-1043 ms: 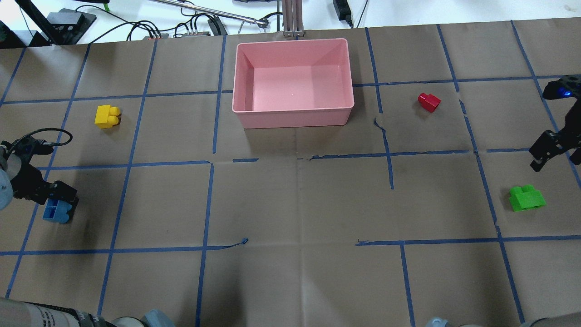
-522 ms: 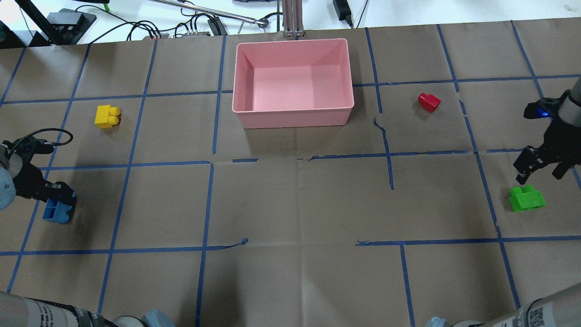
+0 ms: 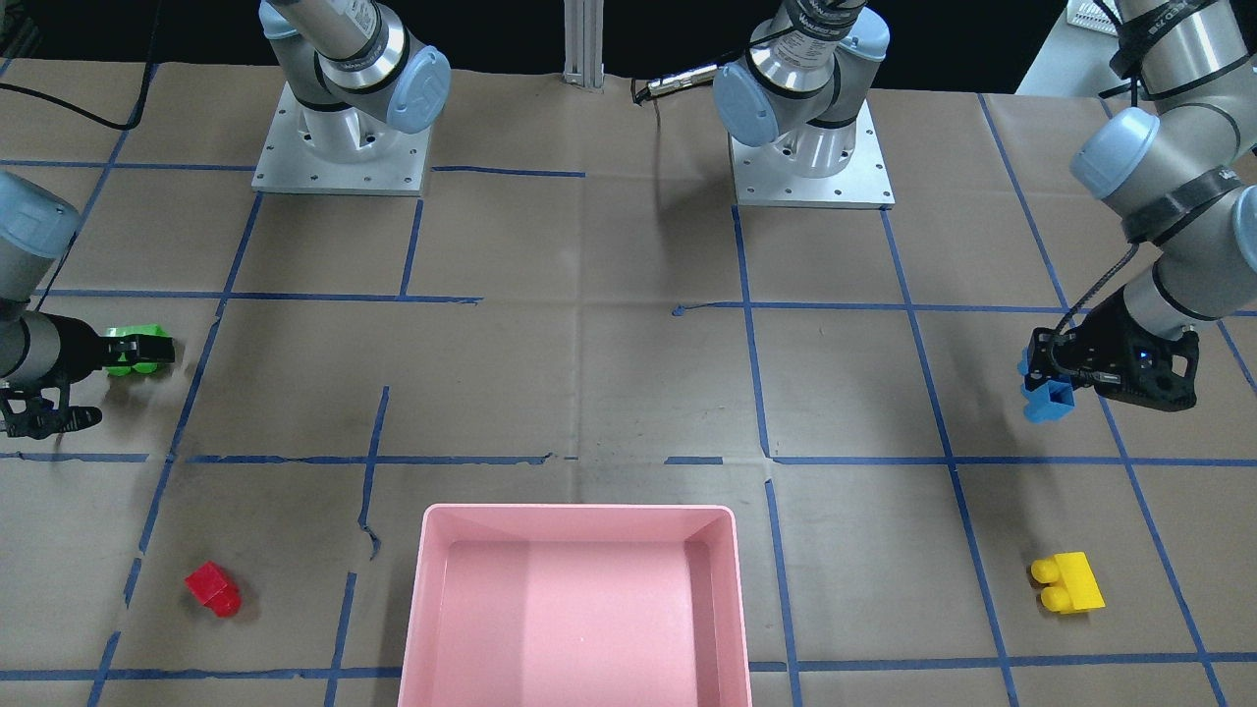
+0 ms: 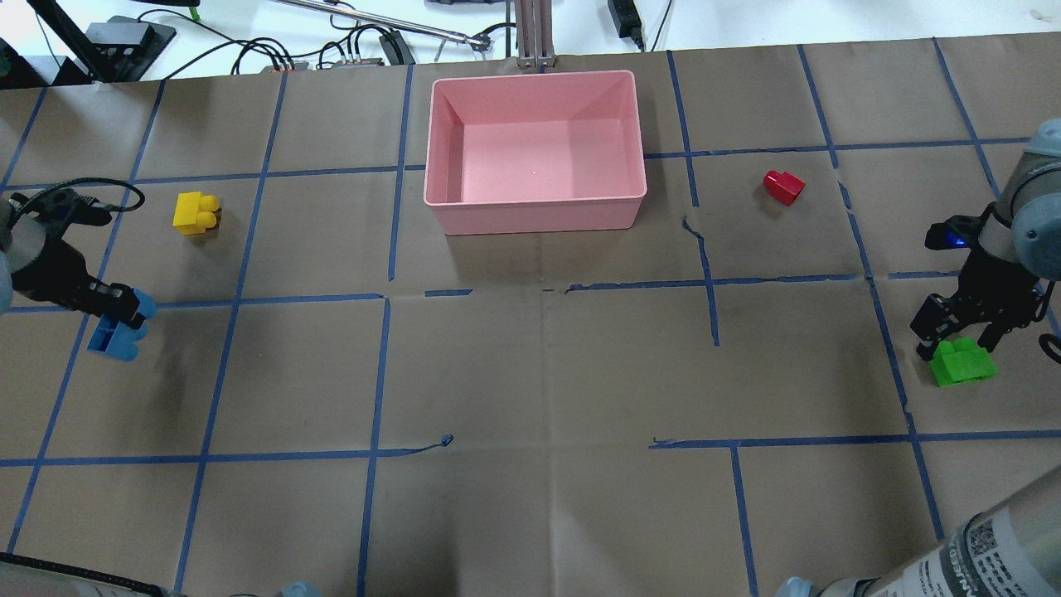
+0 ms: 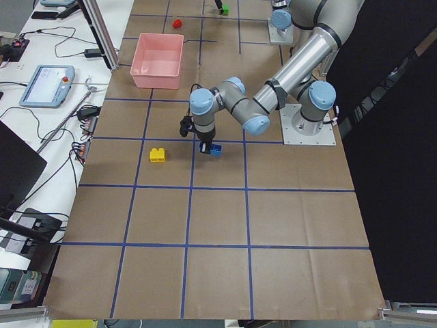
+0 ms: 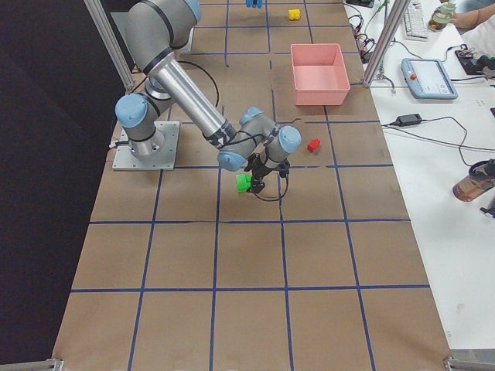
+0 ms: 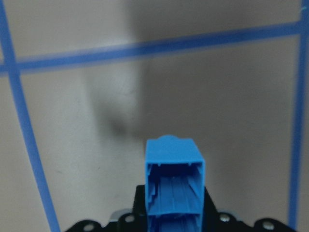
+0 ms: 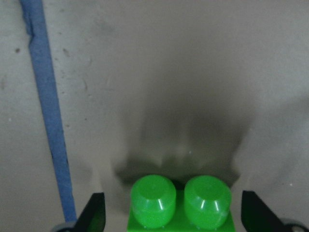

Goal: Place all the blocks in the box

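The left wrist view's bottom edge cut off the blue block [image 7: 174, 188], whose hollow underside faced the camera, so its studs were hidden. The left end effector [image 4: 123, 312] showed there only as a dark base, its fingertips impossible to make out. The right wrist view cut the green block [image 8: 181, 203] just below its two studs and clipped both fingers [image 8: 95, 212] of the right end effector [image 3: 147, 352]. Facing the robot, the pink box [image 3: 424, 609], by the worktop's edge opposite the robot, ran off the bottom. Seen from the worktop's right end, the blue block was sliced by the top edge.
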Controlling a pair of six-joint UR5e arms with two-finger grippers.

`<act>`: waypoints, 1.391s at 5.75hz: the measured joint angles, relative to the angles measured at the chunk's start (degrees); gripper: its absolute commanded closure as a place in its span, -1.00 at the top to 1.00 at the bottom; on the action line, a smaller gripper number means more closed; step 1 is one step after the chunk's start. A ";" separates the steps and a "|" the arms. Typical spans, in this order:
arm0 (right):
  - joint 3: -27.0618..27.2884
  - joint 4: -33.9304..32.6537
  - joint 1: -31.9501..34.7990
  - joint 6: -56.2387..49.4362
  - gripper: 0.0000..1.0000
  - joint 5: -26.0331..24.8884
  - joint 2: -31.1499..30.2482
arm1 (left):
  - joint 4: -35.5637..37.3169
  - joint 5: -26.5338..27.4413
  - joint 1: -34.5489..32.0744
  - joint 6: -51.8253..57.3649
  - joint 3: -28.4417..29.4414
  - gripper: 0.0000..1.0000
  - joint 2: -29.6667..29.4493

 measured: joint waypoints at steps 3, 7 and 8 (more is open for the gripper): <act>0.44 -0.89 -0.04 0.05 -0.09 -1.23 -0.04 | -8.64 -2.70 -17.22 -11.37 19.65 -1.00 -5.32; -3.71 0.52 0.18 -0.10 -0.17 -0.16 -1.12 | -7.99 2.20 -38.52 -47.57 39.62 -1.00 -22.94; -7.86 3.87 0.61 0.07 -0.16 1.73 -1.86 | -7.74 2.42 -41.28 -52.40 44.48 0.65 -27.59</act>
